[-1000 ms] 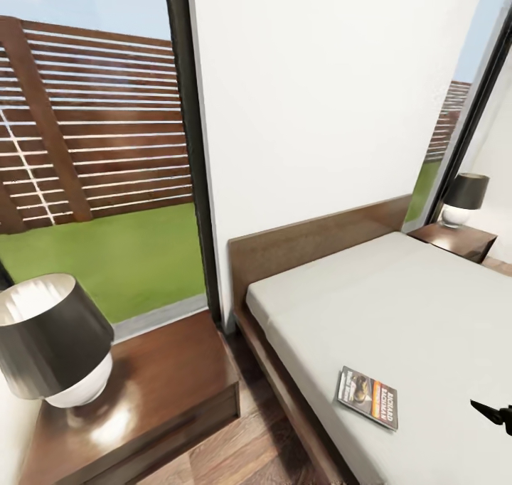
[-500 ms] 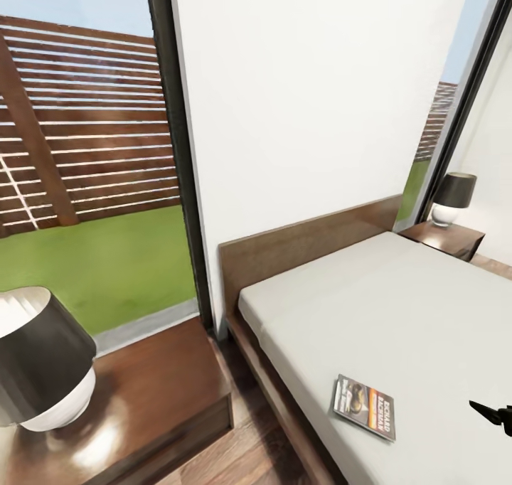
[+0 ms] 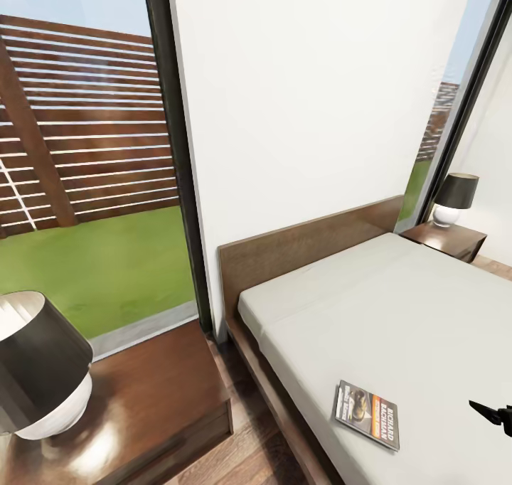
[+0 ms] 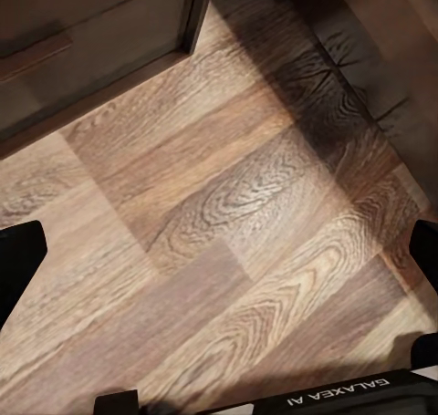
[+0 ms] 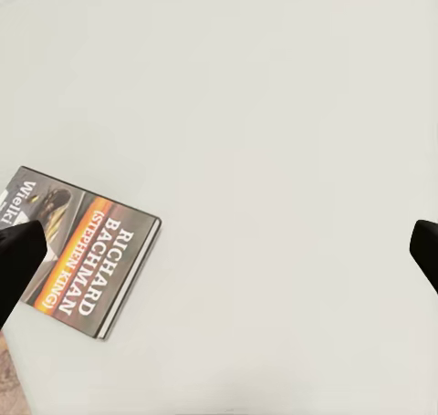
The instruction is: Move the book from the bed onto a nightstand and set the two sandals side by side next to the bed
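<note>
The book (image 3: 367, 414) lies flat on the bed's light grey mattress (image 3: 398, 307), close to the near side edge. In the right wrist view the book (image 5: 82, 253) has its dark cover and orange band facing up. My right gripper (image 5: 219, 255) hovers open above the mattress, and one fingertip (image 5: 18, 262) overlaps the book's corner in the picture. A black fingertip (image 3: 491, 414) pokes in at the head view's right edge, just right of the book. My left gripper (image 4: 219, 251) hangs open over the wood floor (image 4: 228, 223). The sandals are out of view.
A dark-brown nightstand (image 3: 163, 392) with a black-shaded lamp (image 3: 39, 364) stands left of the bed. A second nightstand (image 3: 449, 240) with its lamp (image 3: 455, 199) stands at the far side. A narrow strip of floor (image 3: 245, 456) separates the near nightstand from the bed frame (image 3: 284, 414).
The whole head view has shifted a little, so the camera moved. The book lies where it was, and the right fingertip keeps its place beside it.
</note>
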`<state>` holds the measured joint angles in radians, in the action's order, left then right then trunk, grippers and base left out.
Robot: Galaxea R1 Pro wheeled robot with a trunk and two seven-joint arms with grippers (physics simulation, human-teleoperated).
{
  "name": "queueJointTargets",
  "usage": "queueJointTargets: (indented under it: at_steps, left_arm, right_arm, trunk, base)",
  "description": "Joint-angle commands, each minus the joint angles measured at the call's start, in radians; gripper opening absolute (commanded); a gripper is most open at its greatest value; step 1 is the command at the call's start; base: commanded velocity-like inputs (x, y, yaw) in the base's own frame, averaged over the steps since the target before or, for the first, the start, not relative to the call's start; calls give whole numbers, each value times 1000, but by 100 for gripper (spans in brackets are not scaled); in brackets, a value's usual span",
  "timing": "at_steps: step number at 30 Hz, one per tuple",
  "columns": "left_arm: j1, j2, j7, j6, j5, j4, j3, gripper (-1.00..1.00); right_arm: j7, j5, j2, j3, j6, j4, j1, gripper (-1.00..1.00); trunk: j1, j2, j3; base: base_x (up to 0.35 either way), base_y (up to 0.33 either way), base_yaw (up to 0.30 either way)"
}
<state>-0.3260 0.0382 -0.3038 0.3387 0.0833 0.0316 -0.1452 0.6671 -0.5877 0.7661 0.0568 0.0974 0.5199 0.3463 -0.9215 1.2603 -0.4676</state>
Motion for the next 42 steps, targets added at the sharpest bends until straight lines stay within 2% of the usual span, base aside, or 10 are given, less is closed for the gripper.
queueJointTargets:
  at_steps: [1,10,13,14,17,22,31,33,38,42]
  left_arm:
    - [-1,0,-3,3,9,-1,-8,100]
    - [-1,0,-3,3,9,-1,-8,100]
    - [-1,0,-3,3,9,-1,-8,100]
    - [-1,0,-3,3,9,-1,-8,100]
    - [-1,0,-3,3,9,-1,-8,100]
    - [-1,0,-3,3,9,-1,-8,100]
    - [-1,-1,-3,3,9,-1,-7,100]
    - [-1,-1,-3,3,9,-1,-7,100]
    - [-1,-1,-3,3,9,-1,-7,100]
    - [-1,-1,-3,3,9,-1,-7,100]
  right_arm:
    - [1,-11,1,5,7,0,1,100]
    - [0,-10,0,6,10,-1,1,100]
    - [-1,-5,-22,6,26,-1,2,100]
    - [-1,4,-37,5,42,0,2,100]
    - [-1,34,-49,4,119,14,3,100]
    - [-2,80,-54,3,413,225,6,100]
    - [-5,81,-57,2,481,283,9,100]
    - [-30,81,-68,2,496,283,10,100]
    - [-173,80,-108,1,540,284,23,100]
    - [-203,78,-118,1,594,284,35,100]
  trunk:
    - [0,1,-1]
    - [0,1,-1]
    - [0,1,-1]
    - [0,1,-1]
    - [0,1,-1]
    - [0,1,-1]
    - [0,1,-1]
    - [0,1,-1]
    - [0,1,-1]
    - [0,1,-1]
  base:
    - [0,0,0]
    - [0,0,0]
    - [0,0,0]
    - [0,0,0]
    - [0,0,0]
    - [0,0,0]
    - [0,0,0]
    - [0,0,0]
    - [0,0,0]
    - [0,0,0]
